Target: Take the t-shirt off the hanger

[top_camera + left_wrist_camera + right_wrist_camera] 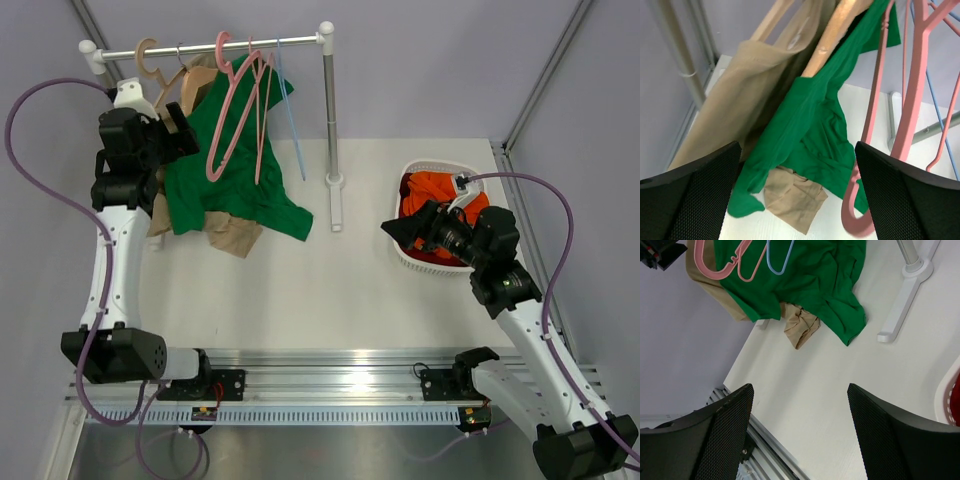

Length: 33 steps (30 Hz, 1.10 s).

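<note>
The bright green t-shirt hangs from the rail on the light wooden hanger, and its lower part lies crumpled on the table. In the left wrist view one hanger arm runs down into the t-shirt at the shoulder. My left gripper is raised beside the t-shirt's left shoulder, open, with the cloth hanging ahead of it and nothing between the fingers. My right gripper hovers open over bare table, far to the right of the t-shirt.
A beige top hangs on a second wooden hanger just left of the t-shirt. Pink hangers and a thin blue hanger dangle in front of it. The rack post stands mid-table. A white basket holds an orange garment.
</note>
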Each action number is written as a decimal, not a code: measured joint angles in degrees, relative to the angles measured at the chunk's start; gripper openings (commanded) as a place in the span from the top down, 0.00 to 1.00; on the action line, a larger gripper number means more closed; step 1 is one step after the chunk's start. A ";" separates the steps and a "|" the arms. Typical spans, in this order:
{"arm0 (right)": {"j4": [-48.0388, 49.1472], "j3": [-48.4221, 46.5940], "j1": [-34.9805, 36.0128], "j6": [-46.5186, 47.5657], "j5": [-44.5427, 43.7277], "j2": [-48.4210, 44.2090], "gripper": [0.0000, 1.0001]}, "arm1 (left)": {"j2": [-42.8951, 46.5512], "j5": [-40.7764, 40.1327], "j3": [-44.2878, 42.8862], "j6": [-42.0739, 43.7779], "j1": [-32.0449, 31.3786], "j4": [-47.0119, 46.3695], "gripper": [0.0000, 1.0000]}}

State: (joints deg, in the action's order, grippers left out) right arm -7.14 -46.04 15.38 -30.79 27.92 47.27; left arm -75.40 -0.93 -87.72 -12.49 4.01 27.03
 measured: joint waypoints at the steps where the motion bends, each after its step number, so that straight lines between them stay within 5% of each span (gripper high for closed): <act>1: 0.00 0.00 0.07 0.00 0.00 0.04 0.17 | -1.44 1.11 -0.85 0.46 0.13 -0.42 0.15; 7: 0.00 0.02 0.28 0.00 0.00 0.15 0.17 | -8.17 5.53 -4.13 2.97 0.63 -0.96 0.26; 21: -0.02 0.02 0.66 0.17 0.00 1.03 0.17 | -16.20 6.47 -9.64 4.63 1.31 -1.86 0.28; 27: 0.00 0.02 0.66 0.20 0.00 1.57 0.17 | -18.12 6.10 -9.25 5.22 1.31 -1.86 0.62; 33: 0.02 0.02 0.72 0.17 0.07 2.45 0.17 | -15.45 6.58 -3.52 5.05 1.27 -5.81 0.64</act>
State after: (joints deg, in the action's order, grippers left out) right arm -7.11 -46.02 16.10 -30.61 27.99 49.71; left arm -90.85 5.65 -91.24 -7.44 5.28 21.21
